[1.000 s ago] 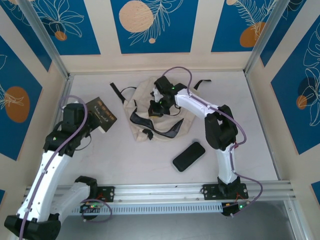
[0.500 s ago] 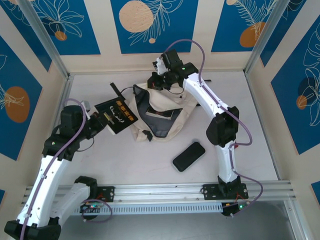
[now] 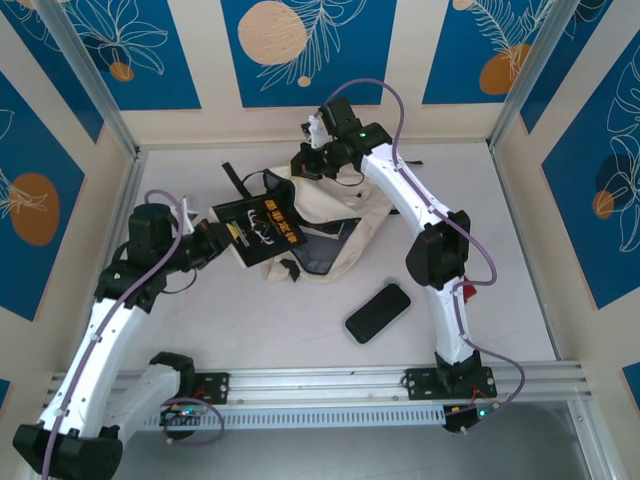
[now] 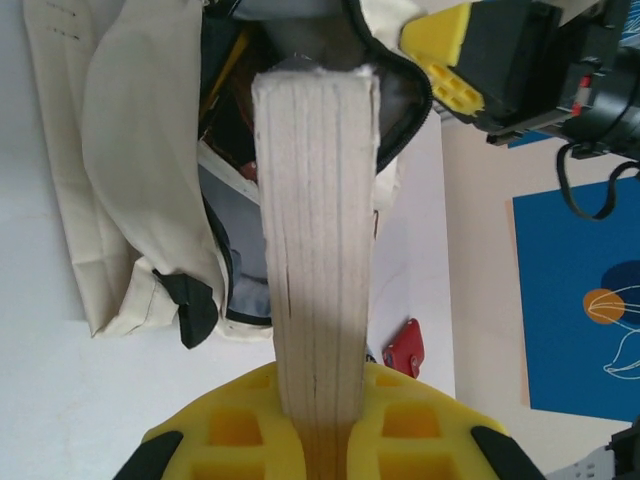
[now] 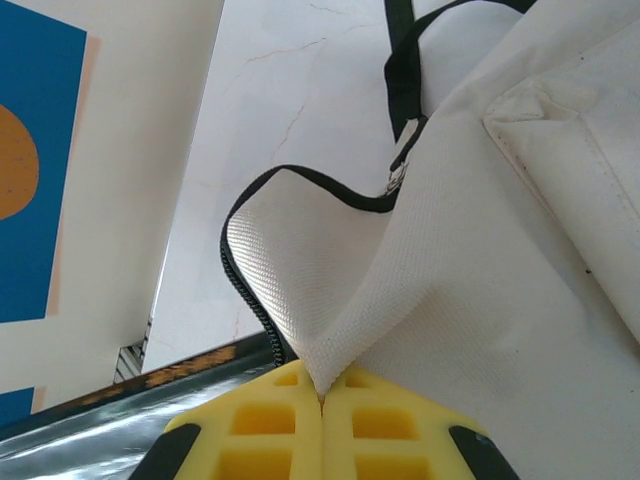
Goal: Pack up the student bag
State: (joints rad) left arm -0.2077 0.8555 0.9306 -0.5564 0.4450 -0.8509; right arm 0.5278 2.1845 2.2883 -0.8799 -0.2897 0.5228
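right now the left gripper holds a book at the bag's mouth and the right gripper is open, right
No: the right gripper is shut on the edge of the bag, per the right wrist view. The left gripper does hold the book.

I've open table (image 3: pixel 520 260) along the right of the frame and at lower centre. A black oblong (image 3: pixel 378 312) lies below the student bag (image 3: pixel 315 205), its mouth half-blocked by the book (image 3: pixel 262 225).
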